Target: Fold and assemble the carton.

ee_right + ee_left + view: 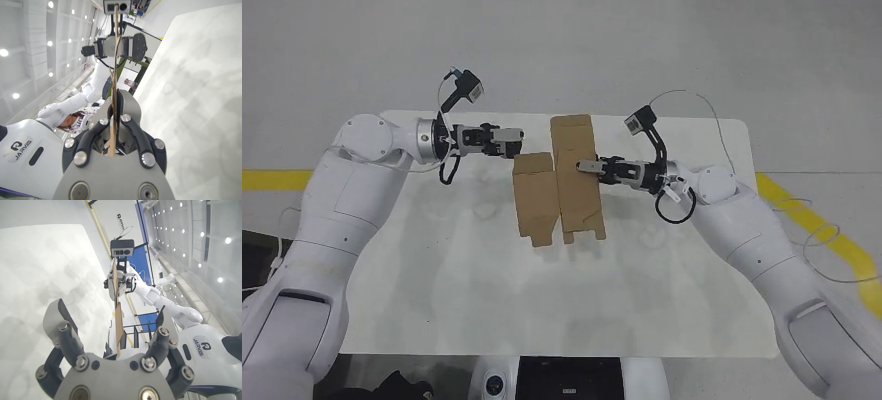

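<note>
The right gripper (114, 102) is clenched on the 3 o'clock edge of the flat brown cardboard carton (537, 195). The carton is held level above the white counter (442, 290), toward 12 o'clock from the counter's middle. The left gripper (516, 143) is seen released, with its fingers (62, 313) spread wide, just beside the carton's 10 o'clock corner and not gripping it.

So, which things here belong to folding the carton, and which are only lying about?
For the job:
carton
right gripper, jaws shut on the carton
left gripper, jaws open near the carton's edge

Only lying about:
white table
yellow floor line
pink bottle in the room behind
</note>
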### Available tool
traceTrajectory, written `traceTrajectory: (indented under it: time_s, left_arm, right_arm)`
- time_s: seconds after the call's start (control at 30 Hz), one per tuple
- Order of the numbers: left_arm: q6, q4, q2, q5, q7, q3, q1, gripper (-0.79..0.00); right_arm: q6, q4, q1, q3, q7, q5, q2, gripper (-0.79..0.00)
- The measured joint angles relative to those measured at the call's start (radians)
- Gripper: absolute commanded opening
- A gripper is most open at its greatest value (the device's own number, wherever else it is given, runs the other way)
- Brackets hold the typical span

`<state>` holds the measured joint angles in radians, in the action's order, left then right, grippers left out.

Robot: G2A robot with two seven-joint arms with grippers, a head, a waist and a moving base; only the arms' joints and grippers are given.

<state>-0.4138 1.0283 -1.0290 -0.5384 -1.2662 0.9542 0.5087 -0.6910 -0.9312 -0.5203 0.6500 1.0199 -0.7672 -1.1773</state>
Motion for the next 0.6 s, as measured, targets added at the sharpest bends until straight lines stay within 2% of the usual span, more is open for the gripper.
traceTrajectory:
  time_s: [0.17, 0.37, 0.6]
  left_arm:
    - [0.067, 0.04, 0.002, -0.012, 0.034, 0.005, 0.055, 0.0]
    - [0.099, 0.079, -0.003, -0.025, 0.042, -0.005, 0.1, 0.0]
    - [0.102, 0.108, -0.013, 0.004, 0.06, -0.028, 0.121, 0.0]
  right_arm:
    - [0.028, -0.004, -0.008, 0.029, -0.099, 0.058, -0.003, -0.785]
    - [0.055, -0.017, -0.05, 0.076, -0.207, 0.109, 0.004, -0.785]
    - [0.092, -0.067, -0.101, 0.129, -0.241, 0.134, 0.015, -0.785]
